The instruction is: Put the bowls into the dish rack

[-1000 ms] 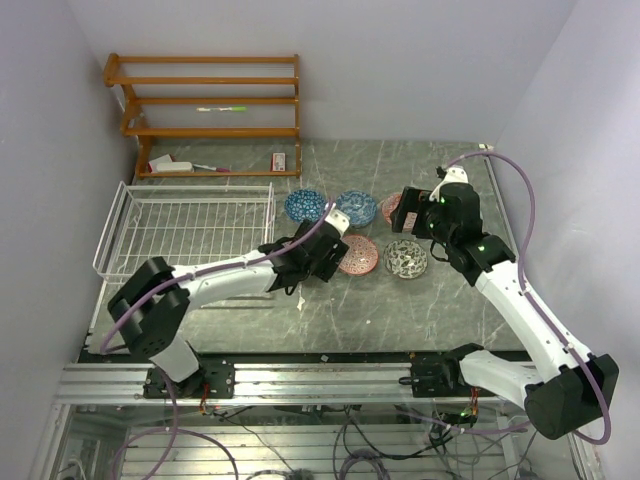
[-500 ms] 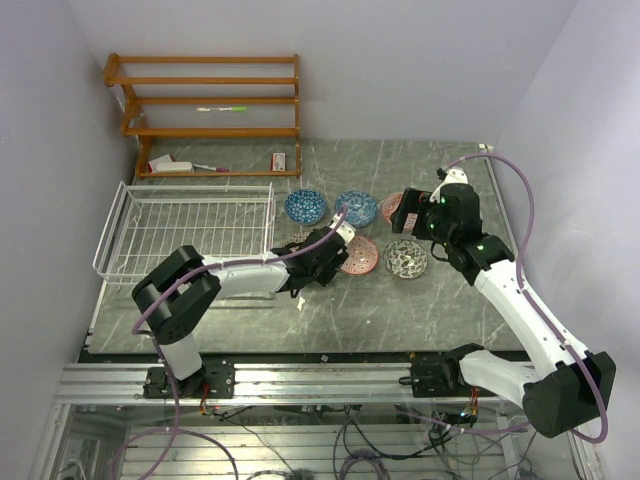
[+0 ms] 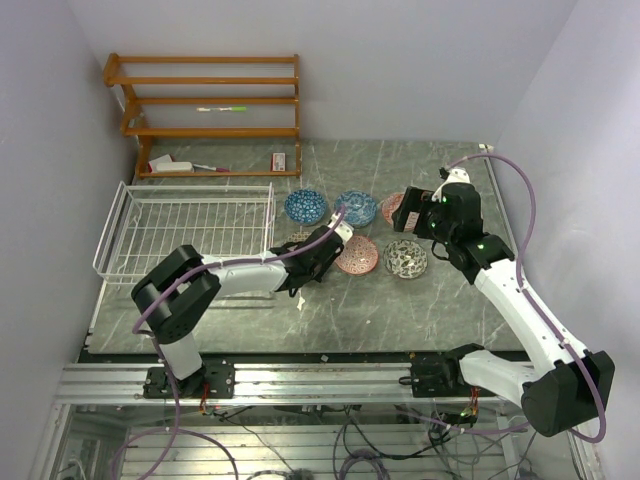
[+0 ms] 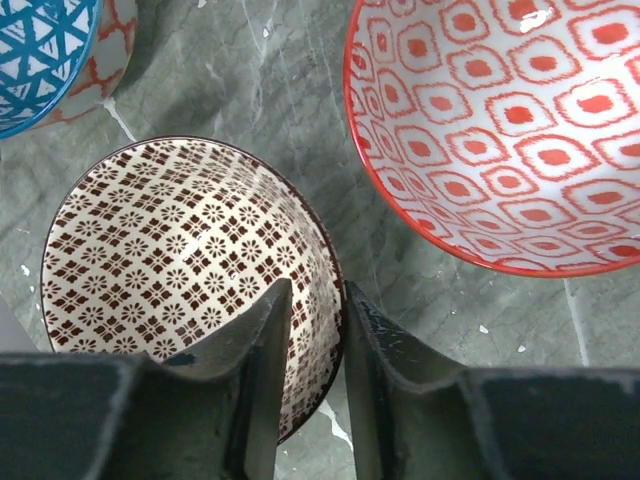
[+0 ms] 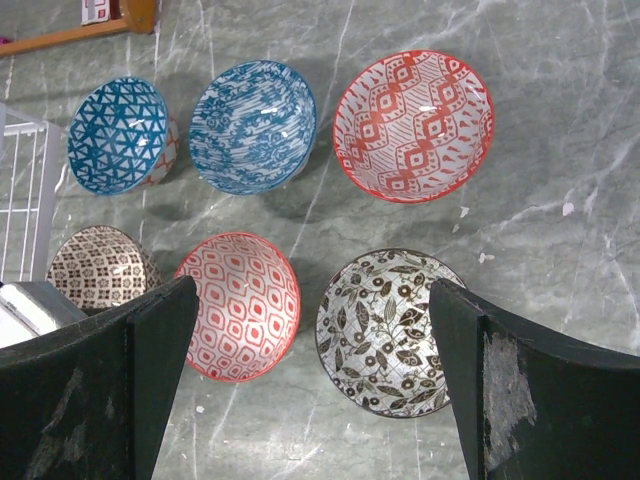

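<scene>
1. My left end effector [image 4: 317,290] is down at the brown bowl [image 4: 170,280]. One finger is inside the bowl and the other outside, with the rim between them.
2. Those fingers are close together, but I cannot tell whether they actually pinch the rim. The bowl sits upright on the counter [image 3: 400,310].
3. My right end effector [image 5: 312,290] hovers above the bowls with its fingers spread wide apart, holding nothing.
4. From the right wrist view I count six bowls in two rows, all upright on the counter.
5. The far row is the triangle blue bowl [image 5: 120,135], the floral blue bowl [image 5: 252,125] and the wavy red bowl [image 5: 413,125].
6. The near row is the brown bowl, the spotted red bowl [image 5: 240,305] and the black-and-white bowl [image 5: 390,330].
7. The rack [image 3: 190,225] stands left of the bowls. The brown bowl is near its right side, outside the wire.
8. The spotted red bowl lies just beside the brown one, not touching.
</scene>
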Controlling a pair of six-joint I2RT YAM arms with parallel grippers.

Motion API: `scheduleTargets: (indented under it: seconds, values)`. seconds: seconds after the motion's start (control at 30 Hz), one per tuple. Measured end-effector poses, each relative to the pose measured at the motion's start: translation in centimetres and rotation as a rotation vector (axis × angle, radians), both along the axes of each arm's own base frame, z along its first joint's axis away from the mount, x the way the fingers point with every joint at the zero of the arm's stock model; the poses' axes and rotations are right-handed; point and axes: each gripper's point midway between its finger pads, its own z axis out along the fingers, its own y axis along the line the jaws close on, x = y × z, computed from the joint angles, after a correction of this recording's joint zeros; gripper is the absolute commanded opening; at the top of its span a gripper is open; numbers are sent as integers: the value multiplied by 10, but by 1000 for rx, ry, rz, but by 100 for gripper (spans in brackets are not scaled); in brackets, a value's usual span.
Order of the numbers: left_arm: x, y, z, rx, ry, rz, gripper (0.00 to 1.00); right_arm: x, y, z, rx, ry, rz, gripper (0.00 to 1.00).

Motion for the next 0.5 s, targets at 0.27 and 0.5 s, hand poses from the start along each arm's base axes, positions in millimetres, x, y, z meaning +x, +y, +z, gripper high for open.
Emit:
scheduleTargets:
  seconds: [0.27,0.5]
  values:
    - [1,0,1,-1,-6,0,9,0,-1,0,-1,0,-5,100]
    - [-1,-4,7,-17,4,-14,7,1,-2,0,1,0,-11,100]
